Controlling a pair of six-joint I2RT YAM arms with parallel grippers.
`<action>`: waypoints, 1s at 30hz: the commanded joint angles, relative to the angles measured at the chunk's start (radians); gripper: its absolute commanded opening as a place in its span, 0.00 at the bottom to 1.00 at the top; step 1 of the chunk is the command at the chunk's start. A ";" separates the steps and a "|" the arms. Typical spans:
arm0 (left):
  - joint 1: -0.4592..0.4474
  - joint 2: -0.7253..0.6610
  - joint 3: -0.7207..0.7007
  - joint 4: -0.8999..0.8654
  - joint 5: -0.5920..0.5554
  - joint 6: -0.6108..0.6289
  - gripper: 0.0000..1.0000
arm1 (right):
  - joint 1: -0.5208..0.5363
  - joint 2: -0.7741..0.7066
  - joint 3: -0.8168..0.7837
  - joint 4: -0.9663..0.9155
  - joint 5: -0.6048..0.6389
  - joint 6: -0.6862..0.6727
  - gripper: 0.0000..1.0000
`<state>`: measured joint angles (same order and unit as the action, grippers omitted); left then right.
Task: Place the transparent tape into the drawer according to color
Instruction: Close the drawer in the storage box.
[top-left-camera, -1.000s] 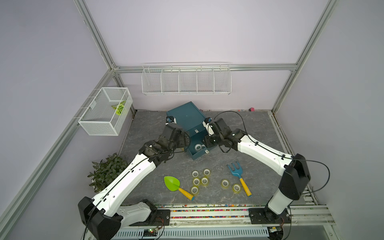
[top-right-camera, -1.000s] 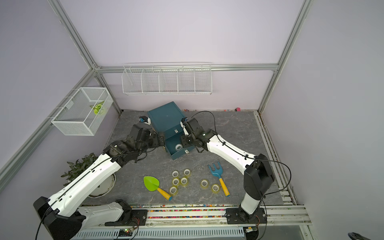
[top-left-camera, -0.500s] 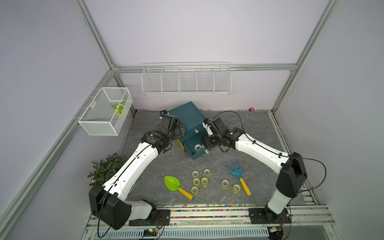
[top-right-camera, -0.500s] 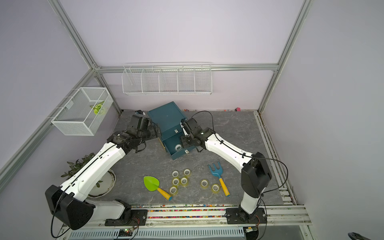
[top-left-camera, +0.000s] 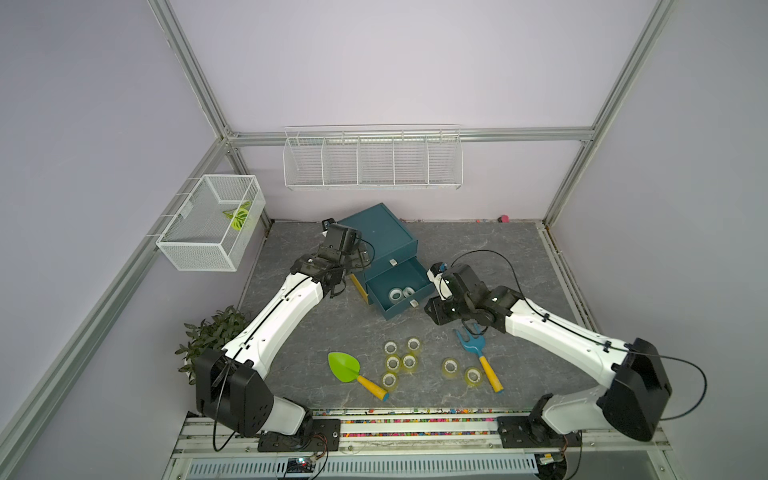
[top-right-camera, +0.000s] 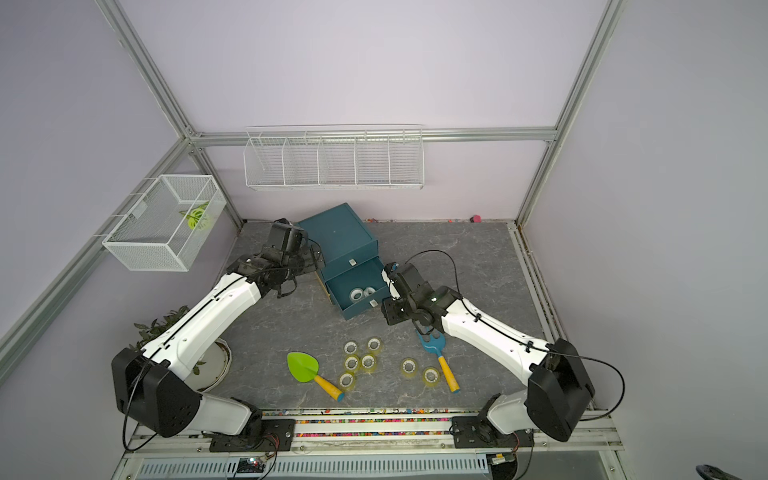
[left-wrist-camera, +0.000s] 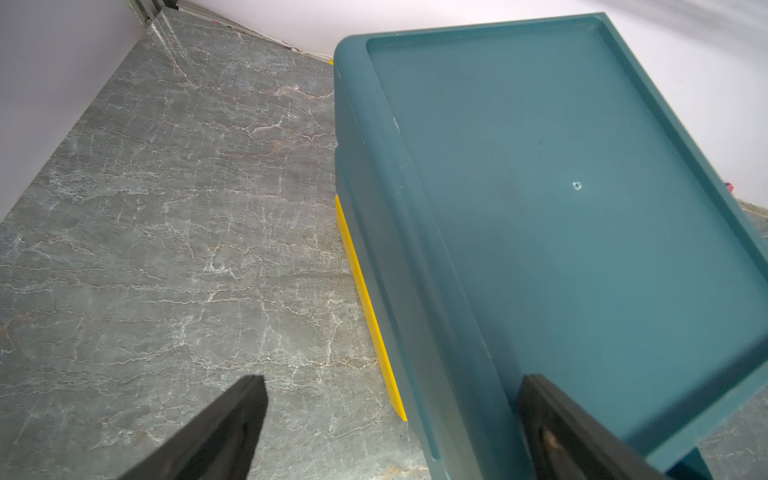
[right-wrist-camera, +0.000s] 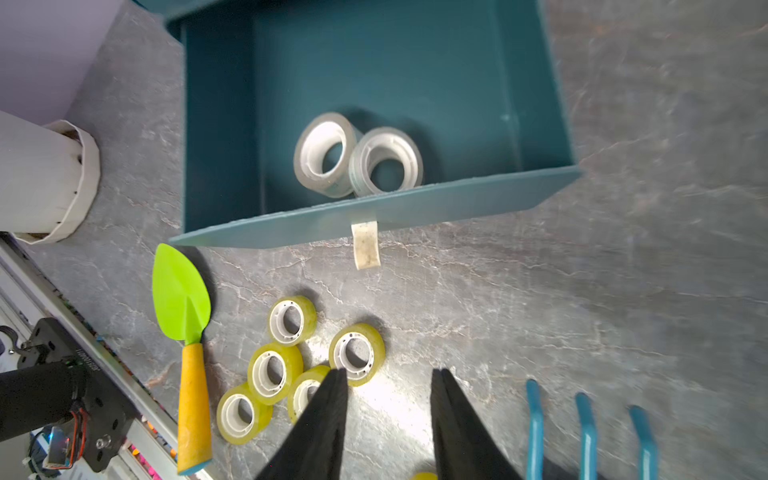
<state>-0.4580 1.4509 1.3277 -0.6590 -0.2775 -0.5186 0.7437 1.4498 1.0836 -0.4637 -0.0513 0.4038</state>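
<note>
Holding, right pincer: nothing; jaws partly spread above grey table, beside yellow-green transparent tape rolls.
Left pincer: spread wide, empty, straddling left edge of teal cabinet.
Clear-white tape rolls: two, inside open lower drawer.

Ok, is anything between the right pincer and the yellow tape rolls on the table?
Nothing visible does. The right pincer hangs open next to the nearest yellow tape roll, only bare tabletop between; the blue rake lies off to one side.
</note>
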 joint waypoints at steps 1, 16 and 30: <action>0.005 0.018 0.016 -0.011 0.011 0.000 1.00 | 0.002 0.066 0.028 0.112 -0.018 0.015 0.37; 0.005 0.058 0.002 -0.027 0.016 -0.007 0.98 | -0.040 0.359 0.223 0.369 -0.014 0.055 0.32; 0.005 0.085 -0.002 -0.025 0.033 -0.003 0.95 | -0.048 0.472 0.188 0.717 -0.032 0.178 0.30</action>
<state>-0.4580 1.4956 1.3323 -0.5850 -0.2626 -0.5381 0.7033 1.9030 1.2804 0.1318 -0.0795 0.5453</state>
